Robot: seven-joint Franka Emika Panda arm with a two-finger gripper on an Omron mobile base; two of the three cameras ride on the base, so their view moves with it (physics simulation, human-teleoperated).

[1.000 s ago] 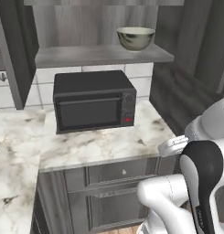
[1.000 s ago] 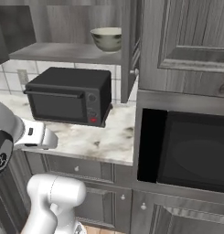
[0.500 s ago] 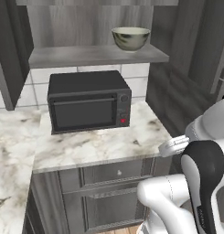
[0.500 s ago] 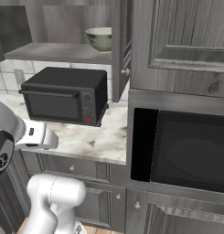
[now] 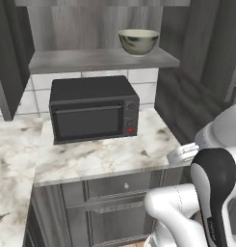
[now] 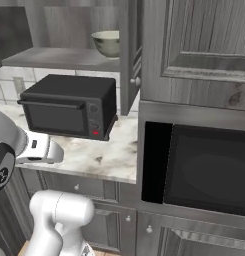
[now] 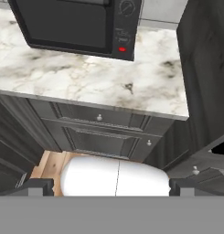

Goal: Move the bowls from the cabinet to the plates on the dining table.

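Pale cream-green bowl (image 5: 138, 41) sits upright on the grey shelf (image 5: 90, 60) of the open cabinet (image 6: 129, 55), toward the shelf's right end; from the right base view the same bowl (image 6: 107, 43) shows just left of the open cabinet door, partly cut off by the door's edge. Outside of the bowl looks mottled dark. Directly below the shelf a black toaster oven (image 5: 94, 108) stands on the marble counter (image 5: 105, 154), back against the white tiled wall, door shut, a red light at its lower right front. Counter top is white with brown veins; grey drawer fronts (image 5: 114, 198) with small knobs run beneath it. To the right in the right base view, a tall grey cabinet column holds a built-in black microwave (image 6: 204, 170), with a raised-panel door above it. Arm is folded low in front of the counter, white links and a dark joint in the lower right of the left base view. Hand view looks down on the counter edge, the toaster oven's front corner and the drawers; end effector (image 7: 109, 187) has its two dark fingertips (image 7: 38, 186) set far apart at the bottom corners, jaws wide open, nothing between them. End effector is well apart from the bowl and below shelf level.
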